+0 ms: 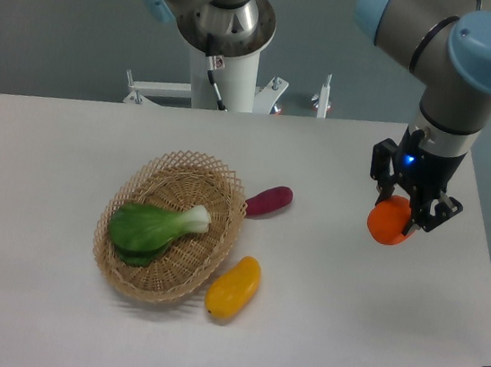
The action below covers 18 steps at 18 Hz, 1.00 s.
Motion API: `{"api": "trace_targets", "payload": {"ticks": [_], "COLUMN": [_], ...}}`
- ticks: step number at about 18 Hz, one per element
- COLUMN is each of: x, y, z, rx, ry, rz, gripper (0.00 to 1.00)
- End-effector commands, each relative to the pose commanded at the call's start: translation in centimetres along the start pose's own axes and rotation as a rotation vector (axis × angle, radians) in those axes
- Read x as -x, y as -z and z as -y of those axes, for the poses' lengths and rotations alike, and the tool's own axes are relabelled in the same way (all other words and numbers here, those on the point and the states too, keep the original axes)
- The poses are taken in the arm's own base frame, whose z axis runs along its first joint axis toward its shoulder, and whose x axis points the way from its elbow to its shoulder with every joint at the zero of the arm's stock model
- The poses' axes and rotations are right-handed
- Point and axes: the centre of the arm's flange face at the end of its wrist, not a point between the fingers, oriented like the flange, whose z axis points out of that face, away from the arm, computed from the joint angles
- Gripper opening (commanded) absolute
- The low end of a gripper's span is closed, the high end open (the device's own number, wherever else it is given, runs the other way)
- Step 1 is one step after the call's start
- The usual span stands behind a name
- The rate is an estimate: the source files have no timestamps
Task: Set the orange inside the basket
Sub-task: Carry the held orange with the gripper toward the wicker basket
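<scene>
The orange (388, 224) is small, round and bright orange, over the right of the table. My gripper (403, 214) is shut on the orange from above; its dark fingers (424, 218) clasp the fruit's top and sides. The orange hangs well above the table. The wicker basket (221, 173) is oval and tan with a lattice rim, at centre left, well to the left of the gripper.
A green bok choy (154, 228) lies inside the basket. A purple sweet potato (269, 201) lies by the basket's right rim. A yellow-orange mango-like fruit (234, 287) lies at its lower right. The arm's base (225, 27) stands behind the table.
</scene>
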Motion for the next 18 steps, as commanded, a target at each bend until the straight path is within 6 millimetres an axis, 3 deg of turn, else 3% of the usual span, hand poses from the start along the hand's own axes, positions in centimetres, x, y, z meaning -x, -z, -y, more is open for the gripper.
{"api": "trace_targets", "payload": {"ticks": [7,9,15,18], "x": [-0.1,-0.4,-3.9,-8.9], "y": [0.0,-0.4,-0.8,-2.5], "z": [0.8,1.9,11.0,16.9], "rx": [-0.002,-0.004,-0.01,-0.022], "ry": [0.003,0.016,0.232,0.328], "rz": [0.002,-0.004,-0.015,-0.026], "gripper": [0.48,0.48,0.48,0.48]}}
